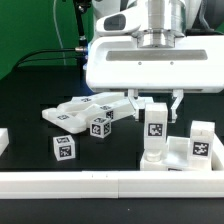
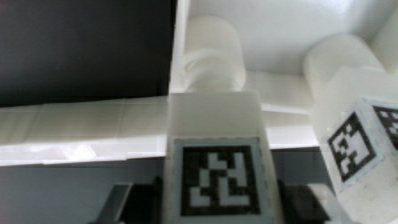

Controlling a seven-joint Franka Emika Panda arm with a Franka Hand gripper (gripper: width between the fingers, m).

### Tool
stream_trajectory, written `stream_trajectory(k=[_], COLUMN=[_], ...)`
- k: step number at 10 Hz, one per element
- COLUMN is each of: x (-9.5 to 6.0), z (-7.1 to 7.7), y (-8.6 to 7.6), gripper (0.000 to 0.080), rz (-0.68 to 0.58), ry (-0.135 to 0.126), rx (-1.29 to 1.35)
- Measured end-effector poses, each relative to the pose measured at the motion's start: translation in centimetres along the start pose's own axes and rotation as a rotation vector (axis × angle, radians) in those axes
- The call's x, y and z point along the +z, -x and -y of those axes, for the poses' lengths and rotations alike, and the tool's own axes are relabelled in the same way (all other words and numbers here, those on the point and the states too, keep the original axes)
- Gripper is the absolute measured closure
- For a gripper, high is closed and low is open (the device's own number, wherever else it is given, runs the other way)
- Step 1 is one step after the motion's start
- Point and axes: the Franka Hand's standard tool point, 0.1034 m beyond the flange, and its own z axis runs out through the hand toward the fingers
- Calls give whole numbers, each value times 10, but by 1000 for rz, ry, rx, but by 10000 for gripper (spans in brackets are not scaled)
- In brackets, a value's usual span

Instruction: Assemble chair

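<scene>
My gripper (image 1: 157, 108) is shut on an upright tagged white block (image 1: 157, 126) of the chair. The block's lower end stands on or just over a low white chair piece (image 1: 176, 158) beside the front rail; I cannot tell if they touch. A second upright tagged block (image 1: 200, 140) stands on that same piece, toward the exterior view's right. In the wrist view the held block (image 2: 217, 140) fills the middle, with my gripper (image 2: 217, 200) and its dark fingers (image 2: 139, 198) pressed against both its sides. The other block (image 2: 361, 135) shows beside it.
Loose chair parts lie toward the exterior view's left: a small tagged cube (image 1: 63, 149), another tagged block (image 1: 100, 126) and flat tagged slabs (image 1: 78, 112) behind it. A long plain white border rail (image 1: 100, 183) runs along the front. Black cables lie at the back.
</scene>
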Motion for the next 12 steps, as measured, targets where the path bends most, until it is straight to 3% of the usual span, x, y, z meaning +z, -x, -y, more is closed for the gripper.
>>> stream_trajectory(k=[8, 9, 10, 11, 12], x=[9, 9, 5, 4, 4], z=[0, 0, 0, 0, 0], y=[10, 8, -4, -11, -13], gripper=[515, 460, 277, 277, 170], rz=[13, 40, 42, 62, 162], ry=[4, 2, -2, -4, -8], rx=[-9, -6, 0, 5, 14])
